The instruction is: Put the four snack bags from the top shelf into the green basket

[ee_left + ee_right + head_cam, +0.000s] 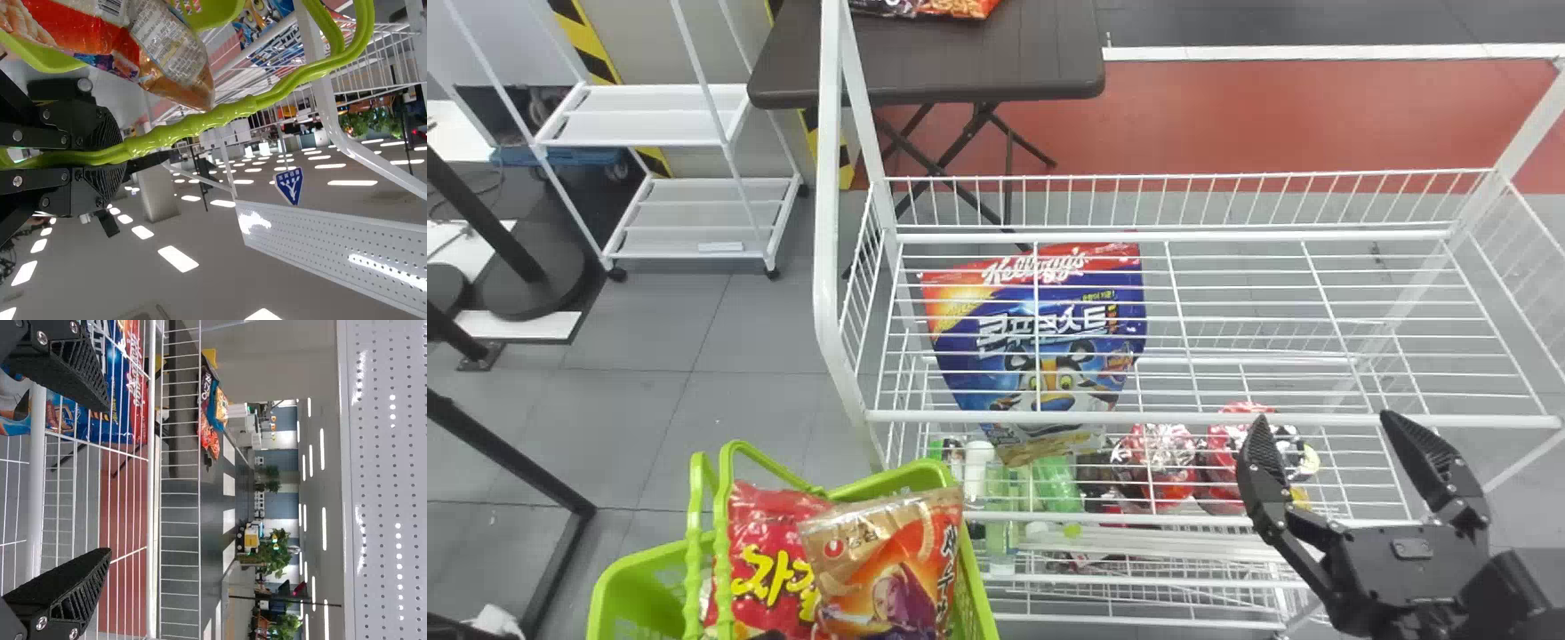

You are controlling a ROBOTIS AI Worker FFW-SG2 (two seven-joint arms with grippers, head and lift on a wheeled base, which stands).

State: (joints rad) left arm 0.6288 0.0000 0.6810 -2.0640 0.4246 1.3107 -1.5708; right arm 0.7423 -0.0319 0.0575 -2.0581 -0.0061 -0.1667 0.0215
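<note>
Shelf (1316, 419) holds one blue snack bag (1040, 329) near the centre of view; green basket (618, 582), seven o'clock, contains red bag (765, 533) and orange bag (903, 551); right end effector (1327, 423), four o'clock, wide; left end effector (108, 157) clasps basket handle (220, 116).

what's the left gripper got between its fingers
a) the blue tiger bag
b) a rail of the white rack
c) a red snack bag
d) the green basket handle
d, the left wrist view shows the left gripper clamped around the green basket handle.

Lettering (1042, 329) marks the snack bags (1040, 360) and blue sign (289, 185).
</note>
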